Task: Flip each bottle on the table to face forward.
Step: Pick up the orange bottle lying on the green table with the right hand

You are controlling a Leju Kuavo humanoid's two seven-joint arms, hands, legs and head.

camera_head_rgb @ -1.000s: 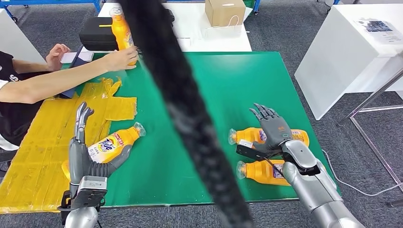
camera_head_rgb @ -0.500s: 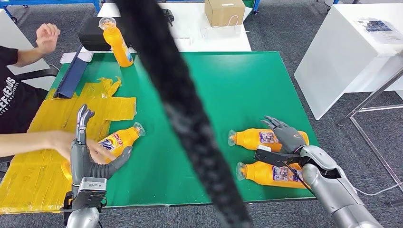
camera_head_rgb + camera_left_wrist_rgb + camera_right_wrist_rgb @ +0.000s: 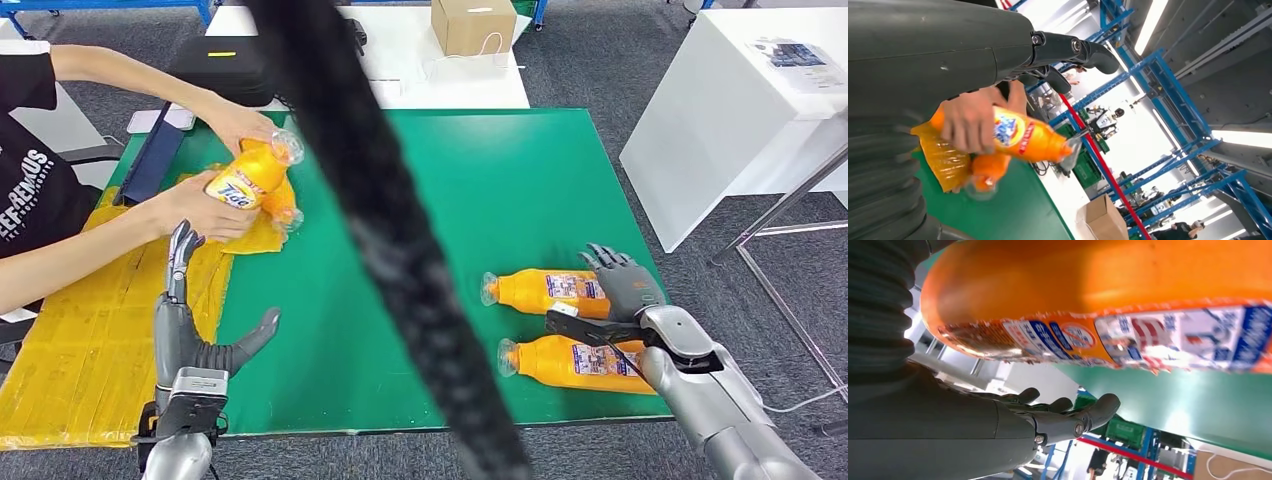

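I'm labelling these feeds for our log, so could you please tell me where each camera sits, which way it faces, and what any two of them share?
Head view: high on the body, looking down at the green table; shows left hand, right hand and both arms.
Left wrist view: behind the left hand, facing the person's hand holding a bottle.
Right wrist view: behind the right hand, under a lying bottle.
Shared: head and left wrist views both show the person's bottle.
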